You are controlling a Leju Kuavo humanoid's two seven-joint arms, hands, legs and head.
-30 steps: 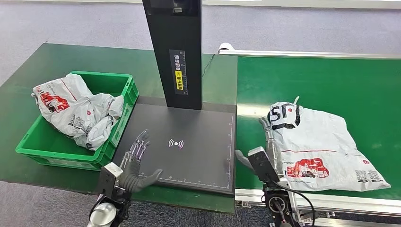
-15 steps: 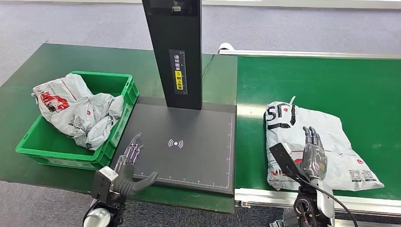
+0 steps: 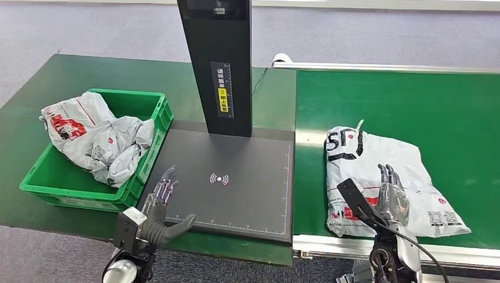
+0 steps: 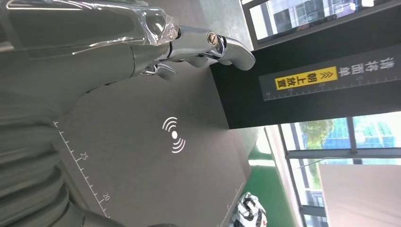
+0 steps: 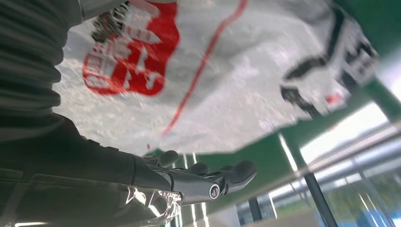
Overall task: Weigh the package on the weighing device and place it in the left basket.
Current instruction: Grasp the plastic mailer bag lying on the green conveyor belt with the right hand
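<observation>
The white package with red and black print lies flat on the green conveyor belt at the right. My right hand is over the package's near part, fingers straight and apart, holding nothing. In the right wrist view the package lies beyond the hand, with a gap between them. My left hand hovers open over the front left corner of the black weighing plate. The left wrist view has its fingers above the plate's signal mark.
A green basket stands left of the plate and holds crumpled white packages. The scale's black column rises at the plate's back edge. A metal rail runs along the conveyor's near edge.
My right hand has swung from the package's left edge to above its near middle. The package has shifted slightly left. My left hand drew back a little.
</observation>
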